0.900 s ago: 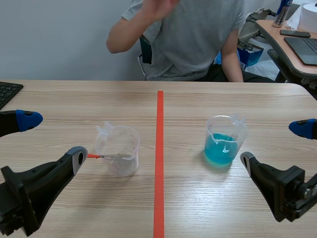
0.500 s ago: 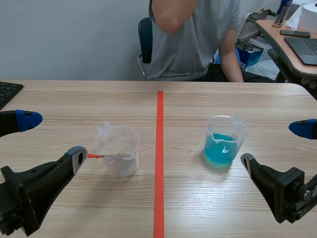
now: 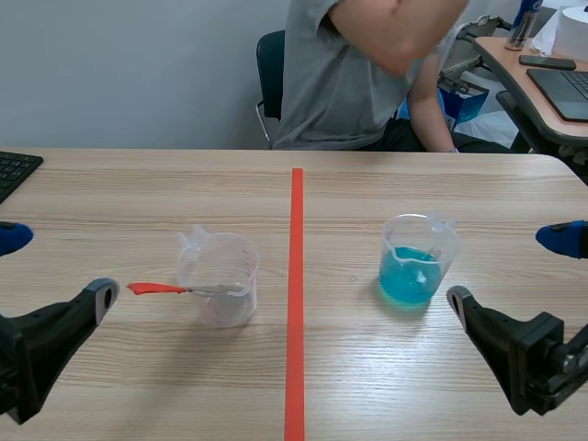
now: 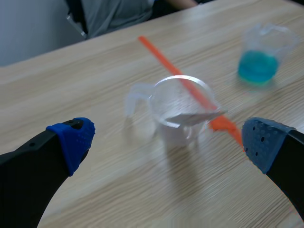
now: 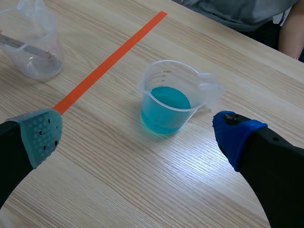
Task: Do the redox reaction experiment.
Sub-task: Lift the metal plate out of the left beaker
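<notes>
A clear empty beaker (image 3: pixel 219 276) stands left of the red tape line, with a metal spatula lying across it; the spatula's orange handle (image 3: pixel 152 288) sticks out to the left. Right of the line stands a beaker of blue liquid (image 3: pixel 418 262). My left gripper (image 3: pixel 50 271) is open at the left edge, short of the handle. In the left wrist view the clear beaker (image 4: pixel 183 111) and orange handle (image 4: pixel 225 126) lie just ahead of the open left gripper (image 4: pixel 166 141). My right gripper (image 3: pixel 510 268) is open beside the blue beaker (image 5: pixel 168 102), which sits ahead of its fingers (image 5: pixel 40 135).
A person (image 3: pixel 367 73) sits across the table with an arm raised. A keyboard corner (image 3: pixel 14 170) lies at the far left. A side desk (image 3: pixel 542 64) with devices stands at the back right. The red tape line (image 3: pixel 296 294) runs down the table's middle.
My left gripper has drawn back to the left, away from the spatula's handle, which now shows in full. The person's raised arm has swung to the right. The right arm has not moved.
</notes>
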You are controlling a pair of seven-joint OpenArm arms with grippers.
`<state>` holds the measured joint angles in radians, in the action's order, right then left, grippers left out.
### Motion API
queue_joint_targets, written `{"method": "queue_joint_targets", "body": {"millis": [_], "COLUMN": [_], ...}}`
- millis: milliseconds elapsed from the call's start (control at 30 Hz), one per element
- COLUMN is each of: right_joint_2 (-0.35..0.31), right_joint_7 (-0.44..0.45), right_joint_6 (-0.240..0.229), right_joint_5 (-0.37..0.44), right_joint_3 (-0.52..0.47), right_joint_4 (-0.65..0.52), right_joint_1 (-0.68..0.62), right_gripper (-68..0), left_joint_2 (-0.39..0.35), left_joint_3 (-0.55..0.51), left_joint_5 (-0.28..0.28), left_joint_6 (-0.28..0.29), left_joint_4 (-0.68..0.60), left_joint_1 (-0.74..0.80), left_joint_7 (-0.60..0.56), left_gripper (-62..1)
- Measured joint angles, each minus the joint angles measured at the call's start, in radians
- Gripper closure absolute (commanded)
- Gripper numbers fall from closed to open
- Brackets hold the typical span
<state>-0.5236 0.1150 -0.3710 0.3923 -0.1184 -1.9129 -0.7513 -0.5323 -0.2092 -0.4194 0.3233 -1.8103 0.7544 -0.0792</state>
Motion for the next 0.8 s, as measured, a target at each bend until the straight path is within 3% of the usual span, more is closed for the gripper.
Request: {"method": "queue_joint_targets", "body": {"millis": [400,800], "right_joint_2": [0.0,0.0], "right_joint_7": [0.017,0.042], "right_joint_6": [0.0,-0.019], "right_joint_5": [-0.014,-0.083], "right_joint_3": [0.0,0.0], "right_joint_4": [0.0,0.0], "right_joint_1": [0.0,0.01], "right_gripper": [-67.9,-67.9], "left_joint_2": [0.0,0.041], "left_joint_3": [-0.148,-0.157], "left_joint_5": [0.0,-0.003], "left_joint_6": [0.0,0.003], "left_joint_4": [0.28,0.57], "left_joint_1": [0.153,0.237], "left_joint_7": [-0.048,-0.048], "left_gripper": [-62.3,-62.3]}}
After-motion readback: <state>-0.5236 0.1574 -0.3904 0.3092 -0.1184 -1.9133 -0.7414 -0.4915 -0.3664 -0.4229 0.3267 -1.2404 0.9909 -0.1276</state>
